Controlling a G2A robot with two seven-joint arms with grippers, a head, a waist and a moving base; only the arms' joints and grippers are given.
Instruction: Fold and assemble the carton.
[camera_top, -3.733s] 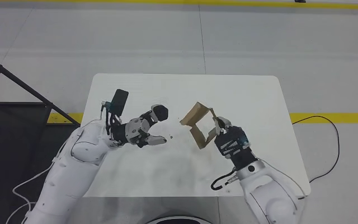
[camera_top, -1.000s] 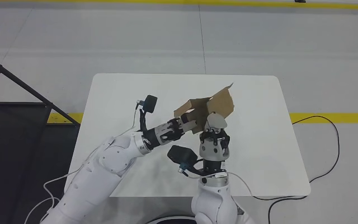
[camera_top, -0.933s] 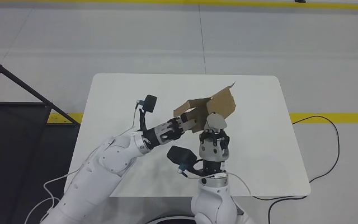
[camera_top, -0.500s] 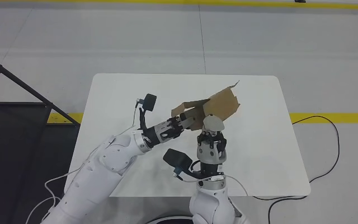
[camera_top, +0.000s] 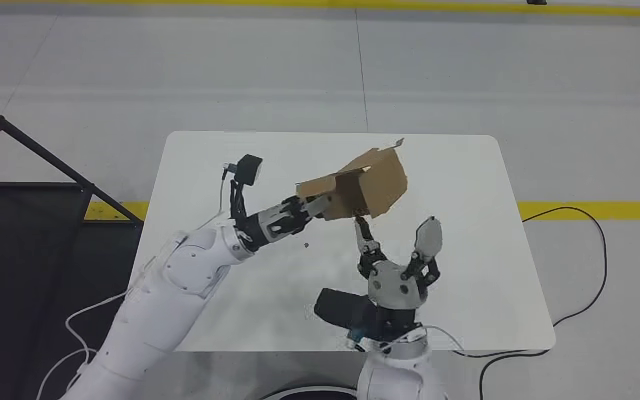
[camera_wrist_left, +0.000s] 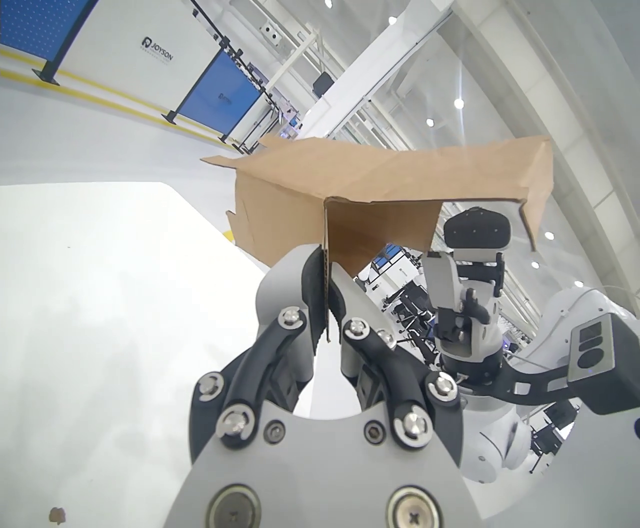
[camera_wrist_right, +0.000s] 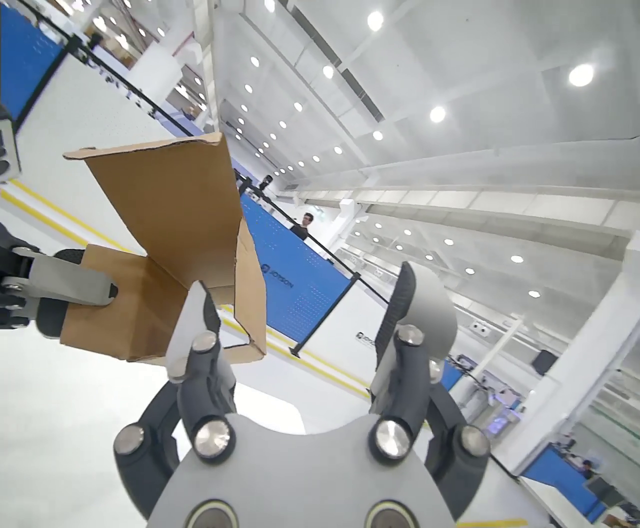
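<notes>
Top view: carton (camera_top: 375, 180) pinched in left tool (camera_top: 322, 205), right tool (camera_top: 393, 228) near

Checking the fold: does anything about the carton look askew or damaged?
The carton hangs tilted above the table, pinched by one wall in the left hand, flaps splayed unevenly. No tears show. The right hand is open beside it, holding nothing.

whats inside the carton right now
Nothing shows inside the carton: its open end reveals bare cardboard walls. The left gripper pinches one wall's edge. The corner behind that folded wall is covered, so I cannot tell what lies there.
</notes>
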